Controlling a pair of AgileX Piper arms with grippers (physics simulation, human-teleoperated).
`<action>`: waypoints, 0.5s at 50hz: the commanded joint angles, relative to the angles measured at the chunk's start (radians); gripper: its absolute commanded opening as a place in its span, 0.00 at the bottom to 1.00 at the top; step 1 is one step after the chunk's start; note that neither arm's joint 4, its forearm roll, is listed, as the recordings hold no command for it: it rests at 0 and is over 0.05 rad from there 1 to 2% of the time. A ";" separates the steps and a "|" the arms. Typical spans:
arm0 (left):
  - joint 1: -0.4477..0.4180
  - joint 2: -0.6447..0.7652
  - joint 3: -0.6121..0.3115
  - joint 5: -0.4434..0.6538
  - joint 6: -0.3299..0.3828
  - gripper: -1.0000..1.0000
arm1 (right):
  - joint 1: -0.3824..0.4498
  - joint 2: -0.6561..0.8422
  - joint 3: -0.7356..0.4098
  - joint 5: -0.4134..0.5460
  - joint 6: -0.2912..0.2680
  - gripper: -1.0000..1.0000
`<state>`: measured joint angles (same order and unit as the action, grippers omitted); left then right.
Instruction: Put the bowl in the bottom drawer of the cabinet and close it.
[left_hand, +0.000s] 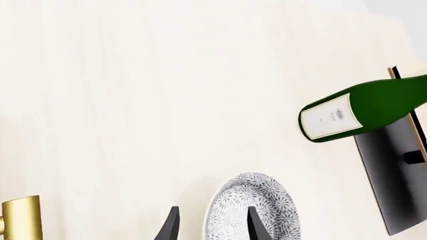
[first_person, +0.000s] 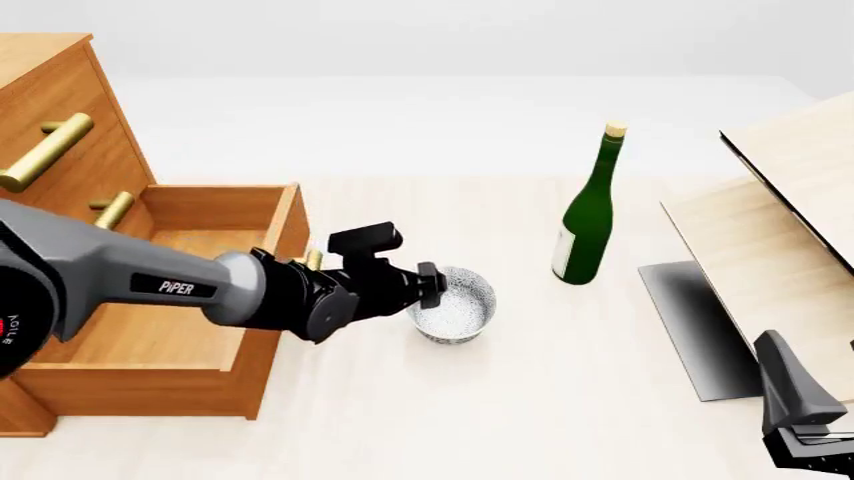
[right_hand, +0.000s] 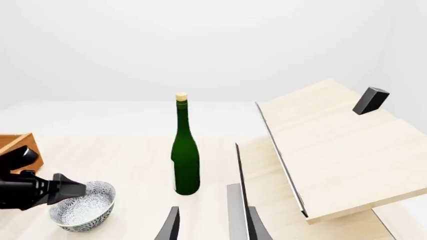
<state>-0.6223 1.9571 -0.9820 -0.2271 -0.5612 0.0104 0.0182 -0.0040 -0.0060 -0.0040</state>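
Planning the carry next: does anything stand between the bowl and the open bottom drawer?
Nothing visible does. The bowl sits just right of the bottom drawer, with only the left gripper at its rim; the green bottle stands farther right.

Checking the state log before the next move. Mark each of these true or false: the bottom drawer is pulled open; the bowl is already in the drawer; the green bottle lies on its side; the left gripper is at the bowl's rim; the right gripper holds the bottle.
1. The bottom drawer is pulled open. True.
2. The bowl is already in the drawer. False: it sits on the table beside the drawer.
3. The green bottle lies on its side. False: it stands upright.
4. The left gripper is at the bowl's rim. True.
5. The right gripper holds the bottle. False: it is open and holds nothing.
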 joint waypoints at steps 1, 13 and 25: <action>0.002 0.034 -0.012 -0.001 -0.011 1.00 | 0.000 0.000 0.000 0.000 0.000 1.00; 0.000 0.049 -0.018 -0.001 -0.008 1.00 | 0.000 0.000 0.000 0.000 0.000 1.00; 0.011 0.005 0.002 -0.015 0.015 0.00 | 0.000 0.000 0.000 0.000 0.000 1.00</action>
<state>-0.6172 1.9851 -0.9871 -0.2341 -0.5592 0.0104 0.0183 -0.0040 -0.0060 -0.0040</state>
